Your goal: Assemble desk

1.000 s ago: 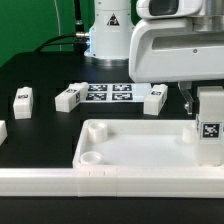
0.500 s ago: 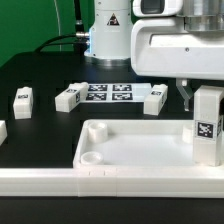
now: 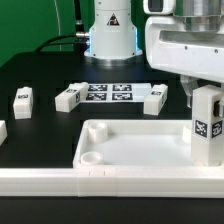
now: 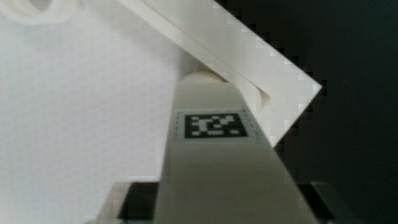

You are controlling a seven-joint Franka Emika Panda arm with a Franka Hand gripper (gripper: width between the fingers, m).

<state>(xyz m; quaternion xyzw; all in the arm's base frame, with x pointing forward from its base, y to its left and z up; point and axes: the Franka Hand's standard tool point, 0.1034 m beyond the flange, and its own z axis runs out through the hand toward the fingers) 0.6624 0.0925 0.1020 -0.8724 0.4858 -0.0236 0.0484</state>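
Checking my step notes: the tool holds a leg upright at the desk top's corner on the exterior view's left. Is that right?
Not quite. The tool does hold the leg upright at a corner of the desk top, but it is the corner on the exterior view's right, not its left. The exterior view shows this.

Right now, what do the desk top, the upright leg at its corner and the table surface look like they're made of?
The desk top looks like white plastic, smooth and matte, with a moulded rounded rim and sockets. The upright leg seems to be the same white plastic; its black-and-white tag looks printed or stuck on. The table is black and matte, perhaps cloth or a mat; the pictures leave that open.
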